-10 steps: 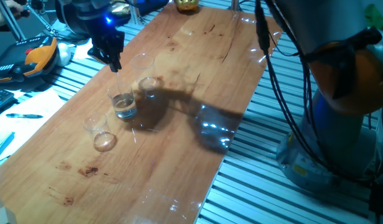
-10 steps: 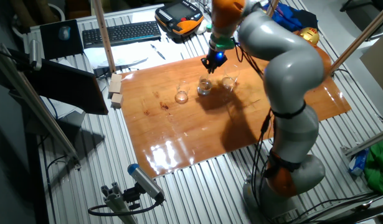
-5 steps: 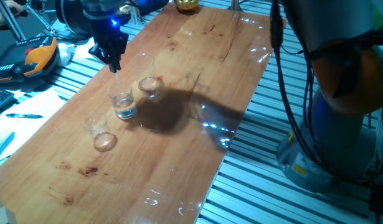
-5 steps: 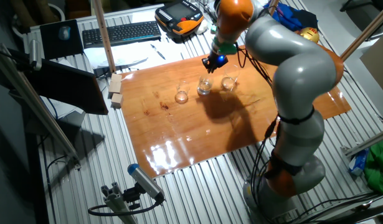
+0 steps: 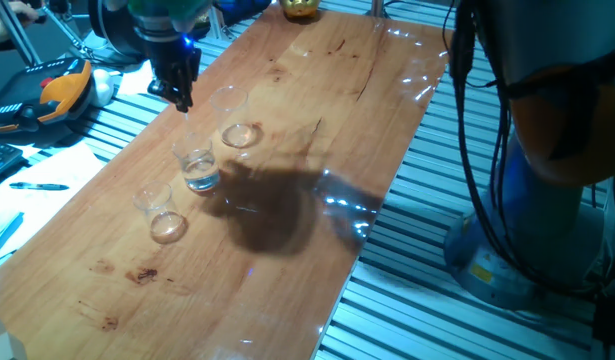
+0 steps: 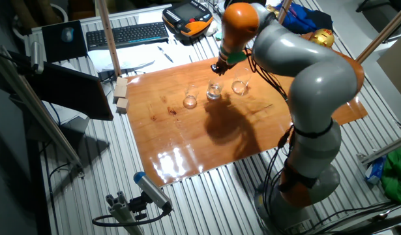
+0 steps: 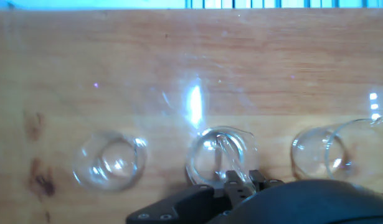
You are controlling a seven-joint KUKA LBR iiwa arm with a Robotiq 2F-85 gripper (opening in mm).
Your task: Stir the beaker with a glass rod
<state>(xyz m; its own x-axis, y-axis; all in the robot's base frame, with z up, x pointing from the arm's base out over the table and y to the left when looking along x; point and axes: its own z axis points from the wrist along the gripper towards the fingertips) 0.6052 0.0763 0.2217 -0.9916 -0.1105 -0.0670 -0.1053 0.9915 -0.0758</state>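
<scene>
The gripper (image 5: pixel 181 97) hangs above the wooden counter (image 5: pixel 287 120), its dark fingers drawn together on the upper end of the glass rod (image 5: pixel 188 128) (a thin, nearly invisible stick that is easiest to catch in the hand view). The rod runs down from the fingertips into the beaker (image 5: pixel 197 168), which stands directly below the gripper and shows a bright whitish base. In the hand view the gripper (image 7: pixel 240 180) sits at the bottom edge, and the rod (image 7: pixel 227 155) appears as a pale streak crossing the round mouth of the beaker (image 7: pixel 219 155) just ahead of the fingers.

Two more clear glasses flank the beaker in a row. The taller beaker (image 5: pixel 233 118) stands to one side of the gripper, near the task beaker but apart from it, and the smaller beaker (image 5: pixel 161 212) stands on the opposite side, a little farther off. In the other fixed view the gripper (image 6: pixel 219 66) is above the middle beaker (image 6: pixel 214 91) of the three, and the arm's dark shadow lies on the counter (image 6: pixel 187 140) beside the glasses.
</scene>
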